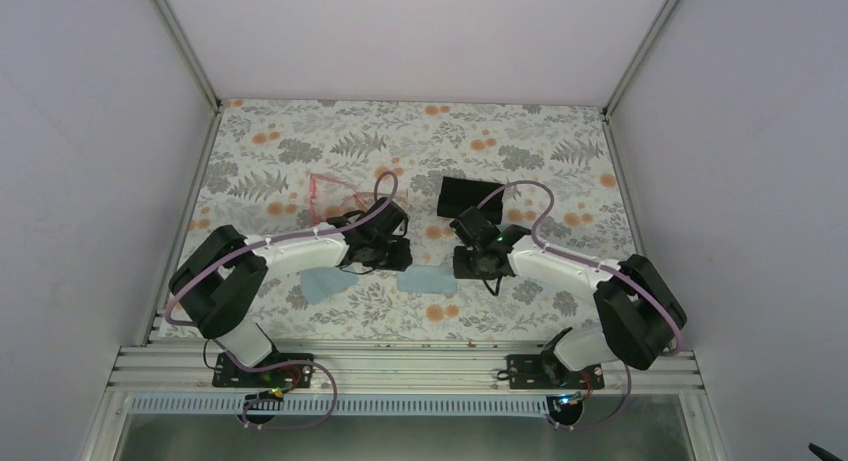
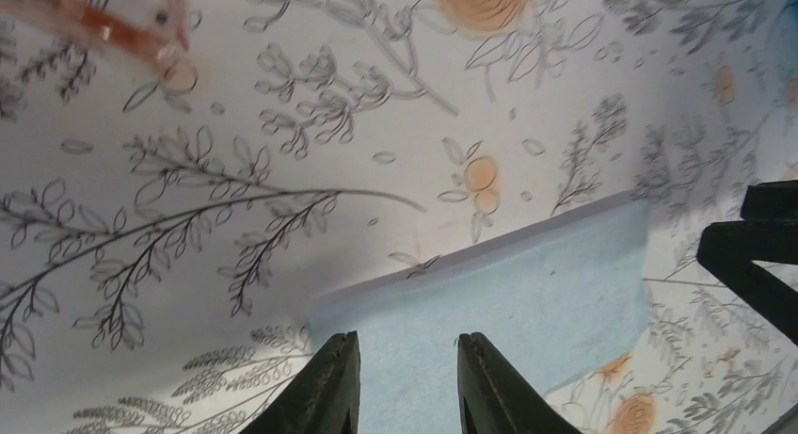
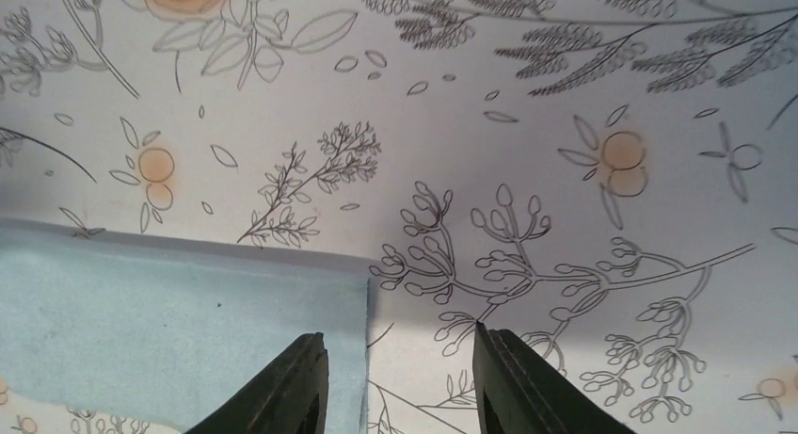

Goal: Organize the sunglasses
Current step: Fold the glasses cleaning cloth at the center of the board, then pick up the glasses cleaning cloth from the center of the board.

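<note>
Left tool (image 2: 406, 345) stands a little open over the light blue cloth (image 1: 425, 279), with a narrow gap between its fingers and nothing held in them. Right tool (image 3: 400, 345) is open somewhat wider at a corner of the same cloth, one finger above the cloth and the other above the flowered bench (image 1: 560, 151), and it holds nothing. The sunglasses (image 1: 335, 193) lie on the bench beyond the left tool, apart from the cloth and both tools, and a dark case (image 1: 468, 196) lies to their right.
</note>
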{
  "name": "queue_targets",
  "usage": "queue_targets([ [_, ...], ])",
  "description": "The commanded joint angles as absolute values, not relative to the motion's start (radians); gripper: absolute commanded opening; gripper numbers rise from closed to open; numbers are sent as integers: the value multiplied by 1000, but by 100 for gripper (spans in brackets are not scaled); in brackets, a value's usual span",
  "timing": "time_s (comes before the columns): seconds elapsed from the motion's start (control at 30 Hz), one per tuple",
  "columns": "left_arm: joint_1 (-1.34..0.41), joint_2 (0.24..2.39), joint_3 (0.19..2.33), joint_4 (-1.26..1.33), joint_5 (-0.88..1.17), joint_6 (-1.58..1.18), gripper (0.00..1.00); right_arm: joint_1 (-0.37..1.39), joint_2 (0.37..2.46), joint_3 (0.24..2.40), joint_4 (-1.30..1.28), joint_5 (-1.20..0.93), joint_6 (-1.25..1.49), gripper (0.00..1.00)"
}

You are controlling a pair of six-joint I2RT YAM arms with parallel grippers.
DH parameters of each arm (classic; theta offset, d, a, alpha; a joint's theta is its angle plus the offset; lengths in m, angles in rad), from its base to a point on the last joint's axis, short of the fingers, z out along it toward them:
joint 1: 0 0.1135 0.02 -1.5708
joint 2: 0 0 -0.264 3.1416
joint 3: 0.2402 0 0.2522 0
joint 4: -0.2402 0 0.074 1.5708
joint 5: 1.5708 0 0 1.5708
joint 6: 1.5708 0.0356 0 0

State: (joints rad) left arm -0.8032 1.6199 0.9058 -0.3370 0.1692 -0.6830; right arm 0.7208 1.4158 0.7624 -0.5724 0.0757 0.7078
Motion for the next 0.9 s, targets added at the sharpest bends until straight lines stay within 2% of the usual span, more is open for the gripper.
queue_targets([
  [0.0,-802,1613,869,-354,154,-715,27,744,1451,780,-570,60,707,42],
  [0.4,-802,1631,847,-362,144,-727,28,773,1529,780,-554,20,703,36],
  [0.87,-808,1664,796,-331,242,-777,27,804,1567,775,-548,-13,718,20],
])
